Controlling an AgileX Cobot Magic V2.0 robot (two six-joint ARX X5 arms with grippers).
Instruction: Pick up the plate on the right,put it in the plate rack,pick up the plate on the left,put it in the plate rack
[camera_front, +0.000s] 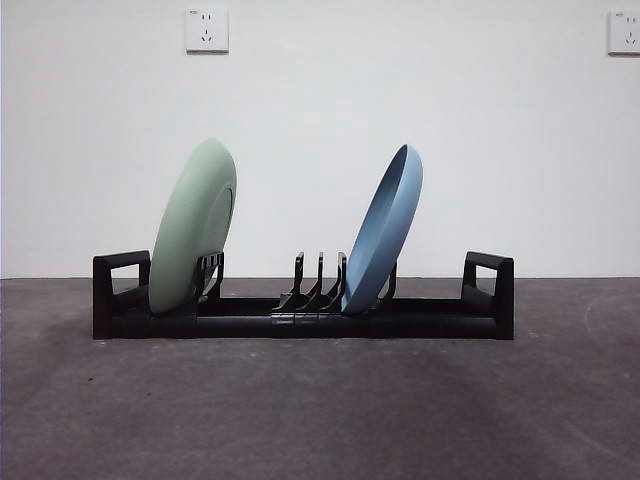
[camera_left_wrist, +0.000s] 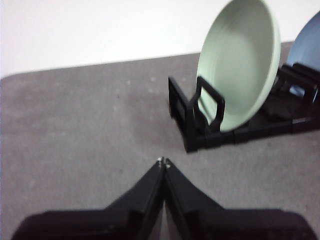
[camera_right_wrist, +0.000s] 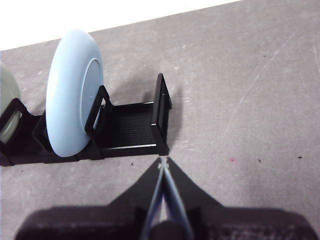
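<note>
Tabletop (camera_front: 320, 410) first: you have one dark grey surface running back to a white wall (camera_front: 320, 100), and on that wall you can count two white sockets, one at upper left (camera_front: 206, 30) and one at the upper right edge (camera_front: 624, 32).

Next in size, you see one plate rack (camera_front: 300, 322), long, low and black, lying crosswise in the front view with a boxy loop handle at each of its two ends. Three curved prongs (camera_front: 320, 275) stand free near its middle, and more prongs sit partly hidden behind the plates.

You have two plates, both standing on edge in the rack and both tilted toward the right of the front view. The green plate (camera_front: 195, 225) sits at the left end, just beside the left handle. The blue plate (camera_front: 385, 228) sits right of centre, with bare rack between it and the right handle.

Smallest, you have two end effectors, neither visible in the front view. The left end effector (camera_left_wrist: 163, 161) hovers over bare tabletop near the green plate's end, jaws pressed together, holding nothing. The right end effector (camera_right_wrist: 162, 163) hangs just beside the rack's other end, jaws likewise closed and empty.
</note>
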